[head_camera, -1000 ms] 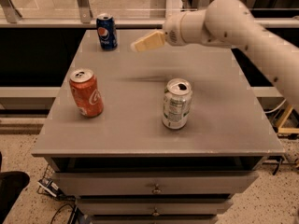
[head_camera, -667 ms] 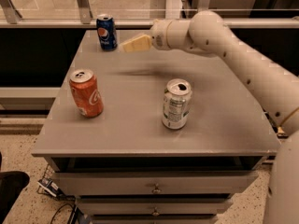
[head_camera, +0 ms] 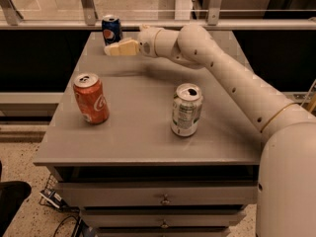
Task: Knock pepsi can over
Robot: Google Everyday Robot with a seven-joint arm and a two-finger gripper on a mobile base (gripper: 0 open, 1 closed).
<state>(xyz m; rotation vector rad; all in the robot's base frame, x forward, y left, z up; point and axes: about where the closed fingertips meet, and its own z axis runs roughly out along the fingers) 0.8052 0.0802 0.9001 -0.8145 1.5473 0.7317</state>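
Observation:
The pepsi can [head_camera: 111, 29] is dark blue with a round red, white and blue logo and a silver top. It stands upright at the far left of the grey table [head_camera: 143, 132]. My gripper [head_camera: 111, 50] reaches in from the right, its cream fingers pointing left. Its tip sits just in front of and below the can, very close to it or touching it.
An orange-red Coca-Cola can [head_camera: 91, 98] stands upright at the table's left. A silver and green can [head_camera: 186, 109] with an open top stands right of centre. A rail with glass [head_camera: 148, 23] runs behind the table. Drawers [head_camera: 163, 199] sit below the front edge.
My arm has swung left across the back of the table, bringing the gripper from right of the pepsi can to right beside it. The cans have not moved.

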